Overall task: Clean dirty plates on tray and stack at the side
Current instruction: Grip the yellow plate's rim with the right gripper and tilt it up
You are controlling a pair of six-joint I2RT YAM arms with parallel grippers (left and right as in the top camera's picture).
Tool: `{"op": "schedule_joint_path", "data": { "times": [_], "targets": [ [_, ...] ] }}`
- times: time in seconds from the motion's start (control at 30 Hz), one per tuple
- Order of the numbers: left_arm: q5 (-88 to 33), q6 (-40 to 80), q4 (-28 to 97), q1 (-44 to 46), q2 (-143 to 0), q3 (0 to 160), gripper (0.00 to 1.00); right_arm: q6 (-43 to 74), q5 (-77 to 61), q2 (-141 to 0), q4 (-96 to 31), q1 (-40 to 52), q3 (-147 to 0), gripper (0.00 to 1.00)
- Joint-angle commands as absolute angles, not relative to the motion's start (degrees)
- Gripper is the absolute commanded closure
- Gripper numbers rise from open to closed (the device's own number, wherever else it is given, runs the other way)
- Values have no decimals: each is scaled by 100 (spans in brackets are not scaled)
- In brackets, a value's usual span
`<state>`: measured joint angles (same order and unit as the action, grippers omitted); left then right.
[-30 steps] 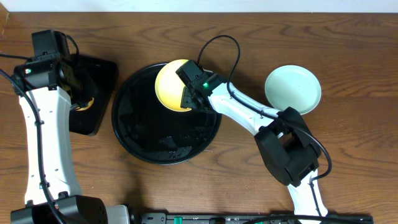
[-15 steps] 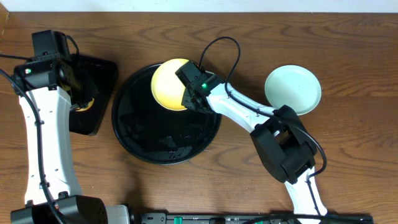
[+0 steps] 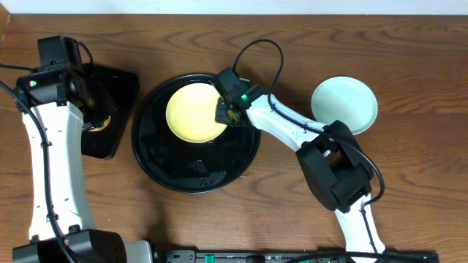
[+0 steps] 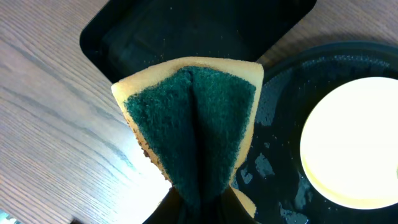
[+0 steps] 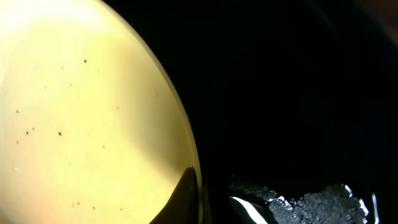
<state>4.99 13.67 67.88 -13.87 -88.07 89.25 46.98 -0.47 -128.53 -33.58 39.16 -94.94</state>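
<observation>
A pale yellow plate (image 3: 194, 112) lies in the back half of the round black tray (image 3: 197, 172). My right gripper (image 3: 225, 111) is shut on the plate's right rim. In the right wrist view one dark finger (image 5: 183, 199) rests on the plate's (image 5: 87, 112) inner face, which shows only tiny specks. A mint-green plate (image 3: 344, 104) sits on the table at the right. My left gripper (image 3: 99, 117) hangs over the rectangular tray and is shut on a folded yellow and green sponge (image 4: 193, 130).
A rectangular black tray (image 3: 121, 88) stands left of the round one. Water drops and foam lie on the round tray's floor (image 5: 311, 199). Bare wooden table surrounds both trays.
The right jaws have shut on the yellow plate's rim. The plate has shifted left and down from the tray's back edge and now lies flatter. The left arm has stayed put.
</observation>
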Motion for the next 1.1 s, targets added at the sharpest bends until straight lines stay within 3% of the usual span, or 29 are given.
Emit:
{"op": "schedule_joint_path", "data": {
  "times": [0.0,0.47,1.07],
  "targets": [
    [513,1396,6810,-1406,-8744,8923,89,4021,460,-12846,-3457,3813,-9472,98],
    [513,1398,6785,-1406,-8744,8923,90,2519,1979,-11826,-3542,4047,-9474,98],
    [513,1398,6692,-1406,-8744,8923,90,1898,2668,-11721,-3625,4493,-9760,99]
  ]
}}
